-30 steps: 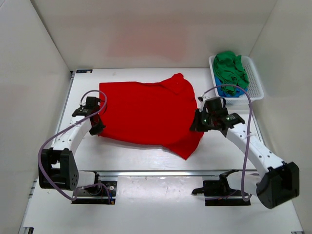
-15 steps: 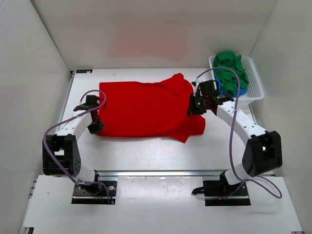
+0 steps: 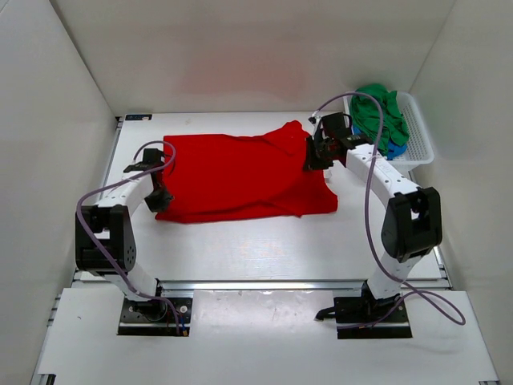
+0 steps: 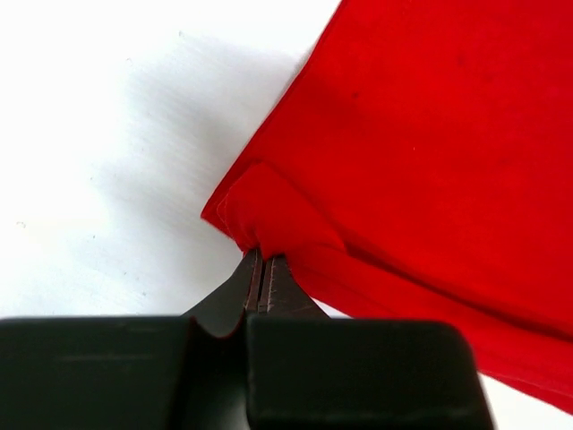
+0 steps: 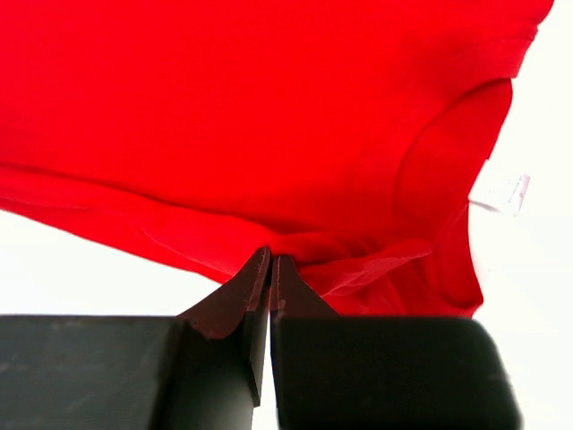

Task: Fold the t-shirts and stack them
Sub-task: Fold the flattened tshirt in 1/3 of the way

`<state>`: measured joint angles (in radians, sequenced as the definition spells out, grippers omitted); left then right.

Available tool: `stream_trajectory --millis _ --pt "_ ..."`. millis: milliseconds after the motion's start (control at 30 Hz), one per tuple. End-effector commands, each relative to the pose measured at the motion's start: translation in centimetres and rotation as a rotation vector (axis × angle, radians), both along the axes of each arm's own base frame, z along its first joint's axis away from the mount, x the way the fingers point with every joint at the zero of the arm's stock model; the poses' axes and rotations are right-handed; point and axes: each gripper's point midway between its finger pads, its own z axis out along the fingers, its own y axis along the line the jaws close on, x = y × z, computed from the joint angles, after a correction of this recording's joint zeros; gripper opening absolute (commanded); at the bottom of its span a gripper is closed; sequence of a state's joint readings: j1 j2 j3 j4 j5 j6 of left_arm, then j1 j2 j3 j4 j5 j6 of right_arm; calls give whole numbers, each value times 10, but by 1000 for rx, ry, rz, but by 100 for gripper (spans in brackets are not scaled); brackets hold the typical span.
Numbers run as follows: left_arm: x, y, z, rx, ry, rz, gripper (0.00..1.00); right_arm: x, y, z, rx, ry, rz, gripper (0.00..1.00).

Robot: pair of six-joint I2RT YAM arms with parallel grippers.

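– While both arms have it pinched, quick sanity check. On the table (image 3: 240, 249) the red t-shirt (image 3: 240, 176) lies spread across the middle, mostly flat and a bit rumpled at the right end. Off in the far right corner, the basket (image 3: 423, 140) holds the green t-shirt (image 3: 377, 108) bunched up over the blue t-shirt (image 3: 395, 147). How would you treat this cloth?

– Looks light and totally limp to me, so I'd expect it to sag and drag wherever nothing holds it. Where are you gripping?

– Left gripper (image 3: 159, 198) has its jaws pressed together on a small fold at the shirt's left edge, by the near corner. On the left wrist cam the cloth puckers right at the fingertips (image 4: 251, 282). Right gripper (image 3: 314, 156) is clamped the same way on the right end, close to the collar (image 5: 448, 170), with the white neck label (image 5: 498, 193) just beside it.

– My guess is thin pinches like that can slip, since plain knit isn't grippy. Grabbing hems or seams where the layers double up seems safer to me. I'd also hold two well-spread points so the cloth hangs taut between them. It's not fragile though, so a firm squeeze should be fine.
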<state>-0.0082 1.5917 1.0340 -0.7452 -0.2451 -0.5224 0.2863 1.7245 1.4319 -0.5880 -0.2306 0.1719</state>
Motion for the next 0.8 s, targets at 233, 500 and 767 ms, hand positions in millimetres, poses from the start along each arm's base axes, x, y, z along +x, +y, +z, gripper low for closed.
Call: stream_trajectory --millis 233,500,767 --pt "20 12 5 -8 -34 38 1 41 1 13 -18 -58 23 0" --pt "34 13 9 -12 -41 35 5 64 -4 11 -36 -53 11 0" --pt "58 17 12 -8 -34 38 21 79 -4 5 -22 -55 11 0"
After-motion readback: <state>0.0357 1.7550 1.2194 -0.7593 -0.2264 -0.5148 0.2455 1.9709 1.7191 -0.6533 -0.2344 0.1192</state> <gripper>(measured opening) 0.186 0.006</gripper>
